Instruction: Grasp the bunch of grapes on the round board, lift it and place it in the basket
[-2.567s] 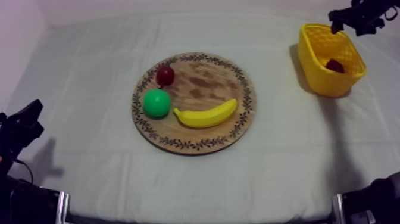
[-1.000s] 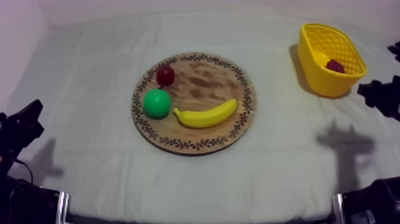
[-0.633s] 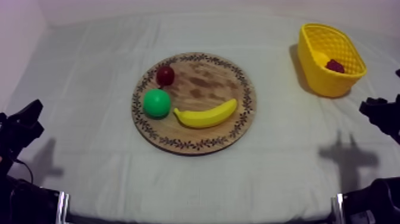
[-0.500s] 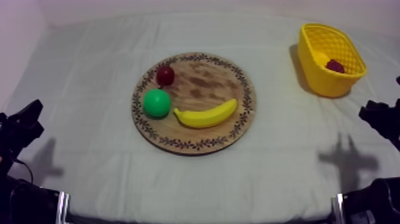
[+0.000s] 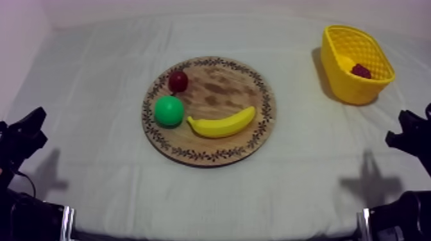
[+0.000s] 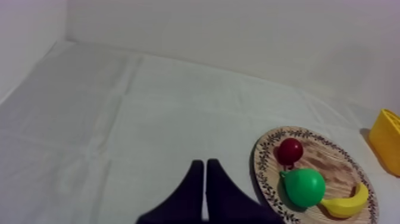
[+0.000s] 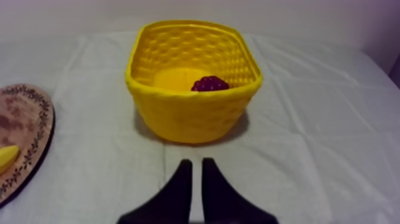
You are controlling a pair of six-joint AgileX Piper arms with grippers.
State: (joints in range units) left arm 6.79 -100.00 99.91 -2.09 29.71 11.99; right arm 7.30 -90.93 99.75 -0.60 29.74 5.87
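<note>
You have the grapes [image 7: 209,84] lying inside the basket [image 7: 178,113] at the table's [image 5: 96,77] far right corner. Your right gripper [image 7: 196,161] faces the basket from the right edge, fingers together, empty. Your left gripper [image 6: 205,162], fingers likewise together, rests by the near left edge, apart from the board [image 5: 224,90].

Just ahead of the right hand [image 7: 197,162], black fingers together in a narrow wedge and gripping nothing: yellow basket [image 7: 190,116], upright on the grey-white cloth of the counter [image 7: 315,149]. Inside, bunch of grapes [image 7: 209,84], dark purple, near the front wall. Apart from the basket, patterned rim of the round wooden board [image 7: 24,128], banana [image 7: 6,156] tip on it.
</note>
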